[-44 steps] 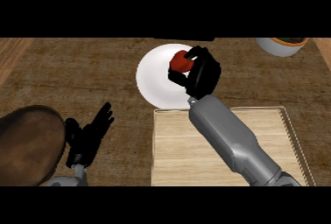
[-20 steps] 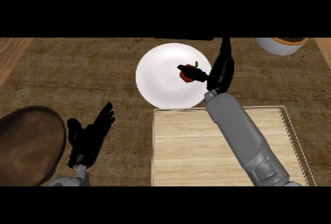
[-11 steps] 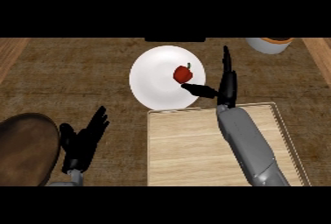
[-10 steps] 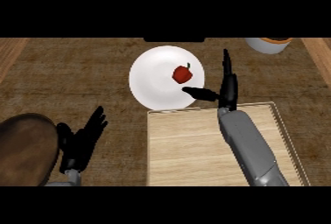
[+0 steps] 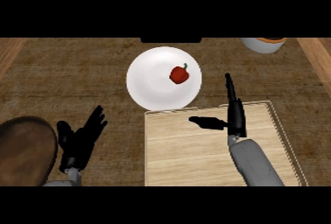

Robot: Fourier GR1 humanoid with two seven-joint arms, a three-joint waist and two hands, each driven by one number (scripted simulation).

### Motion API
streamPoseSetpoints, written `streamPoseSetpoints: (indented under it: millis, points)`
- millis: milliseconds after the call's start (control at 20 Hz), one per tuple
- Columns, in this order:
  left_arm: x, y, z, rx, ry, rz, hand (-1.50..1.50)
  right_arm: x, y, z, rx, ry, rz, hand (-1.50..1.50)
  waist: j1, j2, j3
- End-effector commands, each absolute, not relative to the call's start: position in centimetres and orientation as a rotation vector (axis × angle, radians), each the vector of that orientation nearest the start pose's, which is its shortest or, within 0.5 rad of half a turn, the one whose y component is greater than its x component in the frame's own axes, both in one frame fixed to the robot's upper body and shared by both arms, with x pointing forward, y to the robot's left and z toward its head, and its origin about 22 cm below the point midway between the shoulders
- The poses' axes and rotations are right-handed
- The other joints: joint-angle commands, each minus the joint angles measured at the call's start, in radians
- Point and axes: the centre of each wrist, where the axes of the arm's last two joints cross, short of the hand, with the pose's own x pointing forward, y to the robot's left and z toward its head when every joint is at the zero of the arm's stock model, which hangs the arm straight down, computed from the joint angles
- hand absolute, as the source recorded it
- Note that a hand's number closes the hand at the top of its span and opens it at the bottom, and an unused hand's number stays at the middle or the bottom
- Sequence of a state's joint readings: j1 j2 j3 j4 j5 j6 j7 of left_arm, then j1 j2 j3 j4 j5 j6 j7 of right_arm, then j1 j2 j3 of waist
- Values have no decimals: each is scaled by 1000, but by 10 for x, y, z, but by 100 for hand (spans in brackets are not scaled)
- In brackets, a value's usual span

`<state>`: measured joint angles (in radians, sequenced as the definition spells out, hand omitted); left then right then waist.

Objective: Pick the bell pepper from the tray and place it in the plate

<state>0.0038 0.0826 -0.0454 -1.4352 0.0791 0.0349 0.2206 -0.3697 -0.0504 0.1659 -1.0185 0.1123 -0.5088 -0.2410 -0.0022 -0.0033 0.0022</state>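
Right hand (image 5: 231,114) hangs released, fingers straight, over the tray (image 5: 194,151); the bell pepper (image 5: 180,75) sits on the plate (image 5: 152,83). Placing looks done; next, retreat.

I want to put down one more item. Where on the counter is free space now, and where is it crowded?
Free: the counter left of the plate, and most of the tray left of the right hand. Crowded: the bottom-left corner, where the left hand rests beside a brown round object. The bell pepper sits on the plate.
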Motion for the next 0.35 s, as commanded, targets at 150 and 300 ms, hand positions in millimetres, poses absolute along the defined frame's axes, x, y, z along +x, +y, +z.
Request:
streamPoseSetpoints:
  millis: [150,300]
  points:
    - [241,239,-38,6,-1203,-11,0,270,-184,-55,-433,-1624,180,-150,0,3,-2]
    - [235,246,-51,0,-1187,15,0,260,-151,-46,-429,-1645,157,-150,0,3,-3]
